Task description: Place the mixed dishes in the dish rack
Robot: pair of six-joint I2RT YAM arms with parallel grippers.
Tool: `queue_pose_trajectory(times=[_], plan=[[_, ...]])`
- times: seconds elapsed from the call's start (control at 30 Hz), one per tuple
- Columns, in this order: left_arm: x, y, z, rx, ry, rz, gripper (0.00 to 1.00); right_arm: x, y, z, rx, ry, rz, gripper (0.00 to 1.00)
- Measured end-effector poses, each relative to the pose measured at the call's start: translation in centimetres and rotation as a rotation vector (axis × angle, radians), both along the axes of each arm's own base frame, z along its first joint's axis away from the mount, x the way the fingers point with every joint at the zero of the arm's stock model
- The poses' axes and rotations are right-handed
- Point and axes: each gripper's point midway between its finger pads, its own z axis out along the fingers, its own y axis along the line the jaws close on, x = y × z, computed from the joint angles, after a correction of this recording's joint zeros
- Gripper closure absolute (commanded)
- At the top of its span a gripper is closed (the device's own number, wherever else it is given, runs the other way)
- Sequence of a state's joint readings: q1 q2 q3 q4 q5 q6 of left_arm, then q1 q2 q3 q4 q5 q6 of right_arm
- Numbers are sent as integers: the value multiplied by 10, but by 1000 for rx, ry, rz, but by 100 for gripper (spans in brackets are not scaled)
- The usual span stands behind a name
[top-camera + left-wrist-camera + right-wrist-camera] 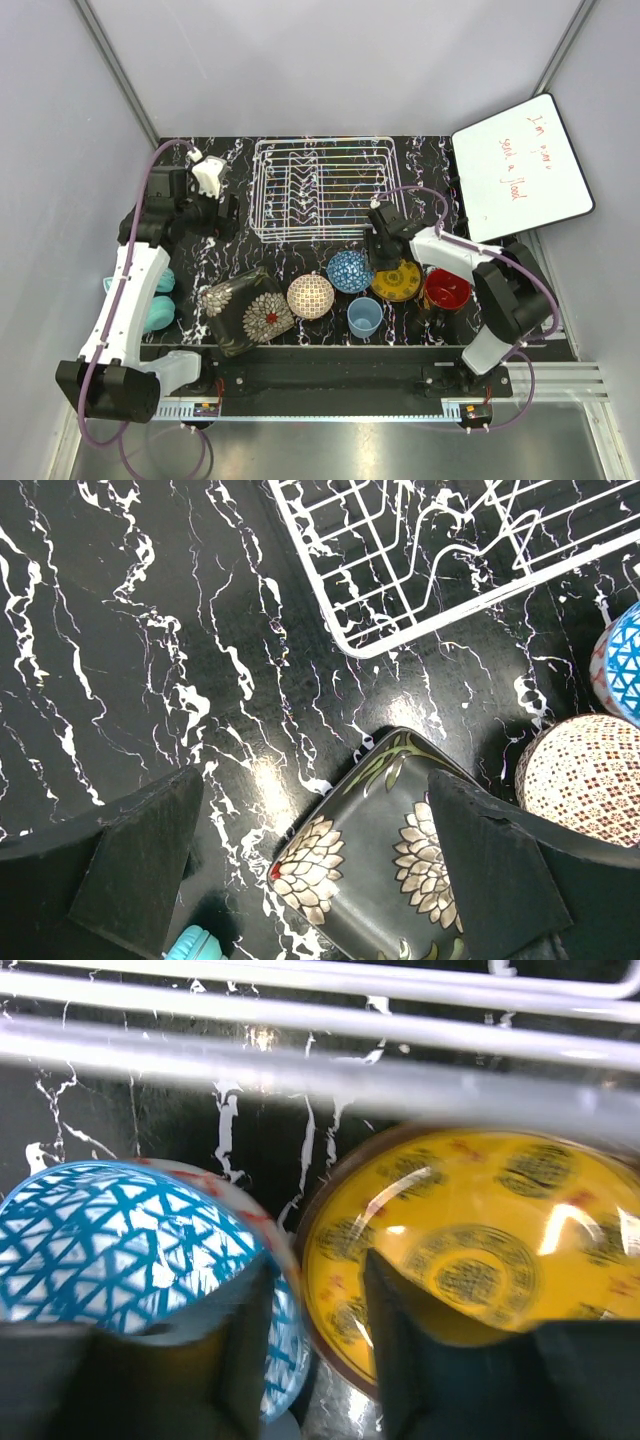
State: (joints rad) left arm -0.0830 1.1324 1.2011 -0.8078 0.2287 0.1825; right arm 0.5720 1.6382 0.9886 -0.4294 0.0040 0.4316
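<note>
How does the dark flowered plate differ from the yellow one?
The dark flowered plate is square; the yellow plate is round. The dark one bears pale blossoms, the yellow one dark medallions. From above, the dark plate looks larger than the yellow one. Both lie on the table, outside the dish rack.

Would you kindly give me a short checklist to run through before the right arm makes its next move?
1. Dish rack free for dishes: ok, nothing in it.
2. Right gripper open and empty: not ok, it is empty but only partly open.
3. Right gripper centred on one dish: not ok, it straddles the rims of the blue patterned bowl and the yellow plate.
4. Room for a finger between those rims: cannot tell, they look very close.
5. Left gripper open and away from the right gripper: ok, it hangs above the dark square floral plate.
</note>
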Motion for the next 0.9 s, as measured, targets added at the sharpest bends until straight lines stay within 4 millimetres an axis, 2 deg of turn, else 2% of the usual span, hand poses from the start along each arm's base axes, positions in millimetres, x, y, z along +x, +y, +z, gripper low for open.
queue_pose_trajectory(times=[0.07,0.13,0.2,0.33,0.53,0.63,0.73,0.9], plan=[[1,0,-2,1,3,0,1,1,3,-6,0,7,4,75],[2,0,-3,1,1,2,1,2,5,-12,3,13,8,82],[3,2,-4,6,-2,8,1,4,9,-9,23,10,6,91],[6,2,-1,10,-16,12,1,10,17,-1,43,-22,23,99],[12,-2,3,-12,-21,2,1,6,3,10,-10,-43,22,100],[19,-12,12,-62,-20,-19,1,5,-1,30,-10,-72,25,100],[25,-34,34,-173,-28,-82,1,8,2,61,29,-135,32,100],[26,-81,73,-411,-4,-264,1,16,16,131,141,-253,59,100]])
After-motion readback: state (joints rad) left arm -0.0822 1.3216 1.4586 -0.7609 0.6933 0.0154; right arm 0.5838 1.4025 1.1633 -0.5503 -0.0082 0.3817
